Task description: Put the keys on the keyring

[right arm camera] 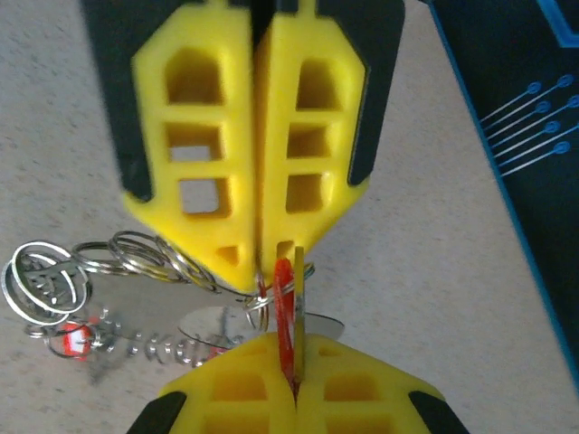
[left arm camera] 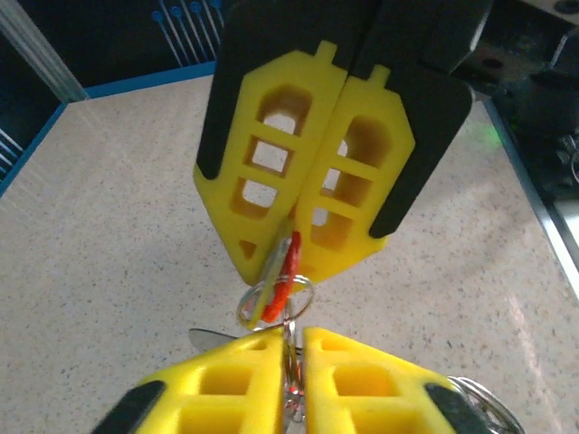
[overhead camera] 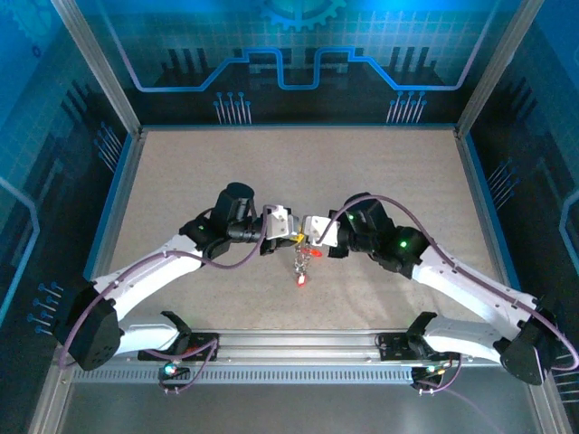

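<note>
My two grippers meet tip to tip over the table's middle. My right gripper (right arm camera: 291,363) is shut on a key with a red head (right arm camera: 284,307), held edge-on beside a thin yellowish-silver piece. The key's red head (left arm camera: 287,269) pokes into a small silver split ring (left arm camera: 276,303). My left gripper (left arm camera: 289,351) is slightly open and opening around a wire ring of the keyring bunch. The keyring's bead chain (right arm camera: 149,344) and wire loops (right arm camera: 136,256) hang below the left gripper (overhead camera: 291,237). A second red-tagged key (overhead camera: 300,280) dangles at the chain's low end, below the right gripper (overhead camera: 313,240).
The speckled beige table (overhead camera: 389,181) has open room all around the grippers. A metal rail (overhead camera: 298,348) runs along the near edge between the arm bases. Blue-lit walls (overhead camera: 298,63) close in the back and sides.
</note>
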